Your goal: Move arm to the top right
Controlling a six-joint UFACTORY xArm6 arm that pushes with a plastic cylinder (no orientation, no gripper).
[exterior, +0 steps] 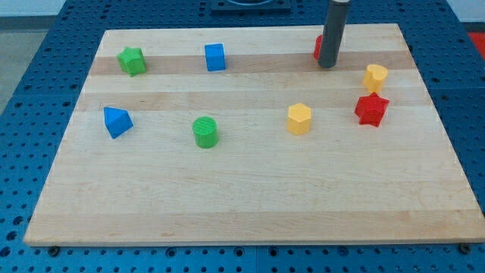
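My rod comes down from the view's top, and my tip rests on the wooden board near its top right. A red block is mostly hidden behind the rod, touching or just left of it. A yellow block lies to the right of my tip and slightly below. A red star-like block sits below that.
A yellow hexagonal block is at centre right. A green cylinder is at centre. A blue triangular block is at the left. A green star block and a blue cube are at the top left.
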